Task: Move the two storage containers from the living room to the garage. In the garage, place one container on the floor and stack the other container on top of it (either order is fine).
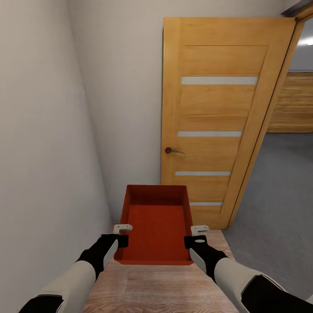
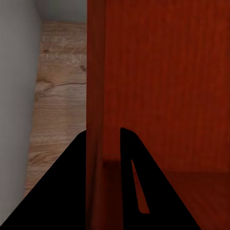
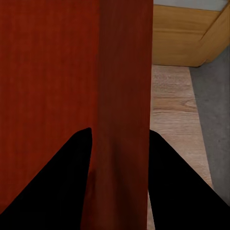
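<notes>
An orange-red lidless storage container hangs in front of me above the light wood-plank floor, held by both long side walls. My left gripper is shut on its left wall; in the left wrist view the gripper straddles the container wall. My right gripper is shut on the right wall, and the right wrist view shows the gripper clamping that wall. The bin is empty, with a finely ribbed bottom. Grey concrete floor begins just to the right.
An orange-wood door with four pale slits stands open straight ahead, its handle on the left. A white wall runs close along my left. The doorway at right opens onto grey floor, with wood panelling farther back.
</notes>
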